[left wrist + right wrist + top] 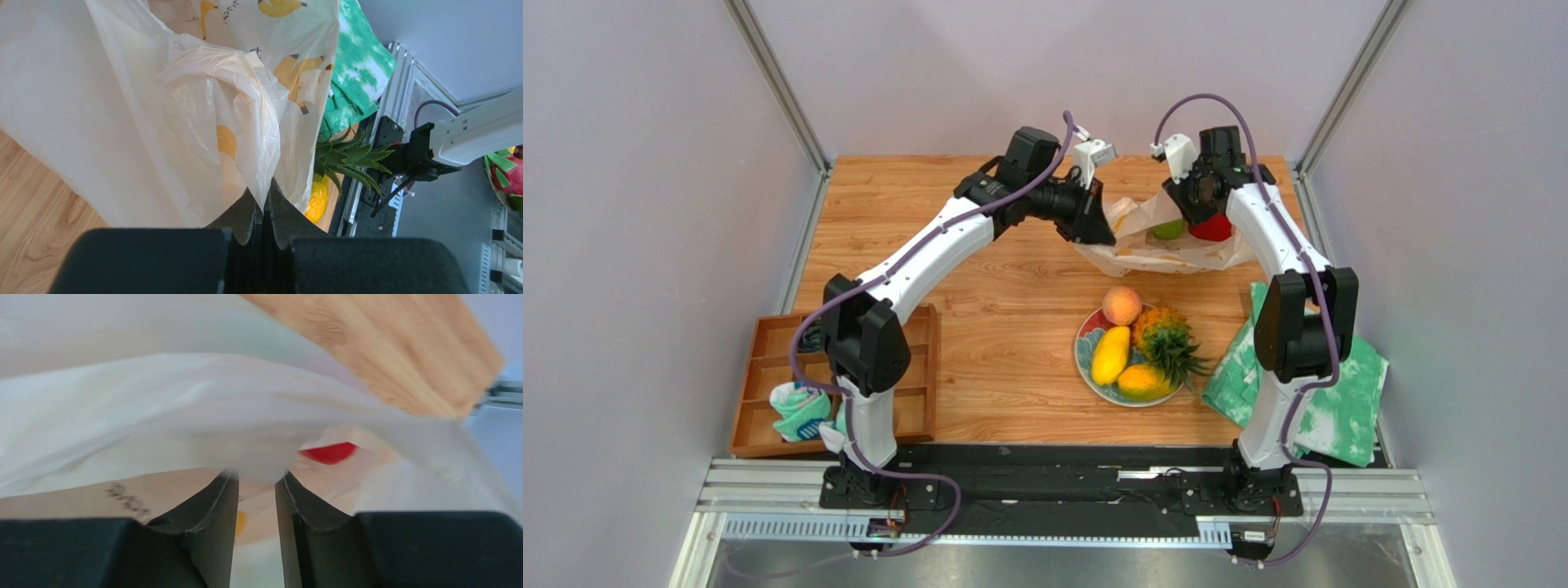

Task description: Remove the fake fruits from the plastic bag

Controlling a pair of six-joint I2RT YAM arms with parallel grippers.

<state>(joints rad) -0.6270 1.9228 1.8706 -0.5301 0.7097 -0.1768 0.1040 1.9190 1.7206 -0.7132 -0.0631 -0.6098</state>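
Observation:
The plastic bag (1161, 254), thin white film printed with bananas, hangs above the far middle of the table between both arms. My left gripper (1100, 224) is shut on a gathered fold of the bag (184, 110), pinched at the fingertips (265, 191). My right gripper (256, 476) stands open at the bag's other side, a fold of film just at its tips. Inside the bag show a green fruit (1168, 228) and a red pepper (1212, 228), also seen through the film (328, 452). A peach (1122, 304), two mangoes (1111, 355) and a pineapple (1161, 333) lie on a plate (1085, 358).
A green-and-white cloth (1308, 380) lies at the right by the right arm's base. A wooden compartment tray (768, 355) with a teal item (799, 410) sits at the near left. Bare wood lies between tray and plate.

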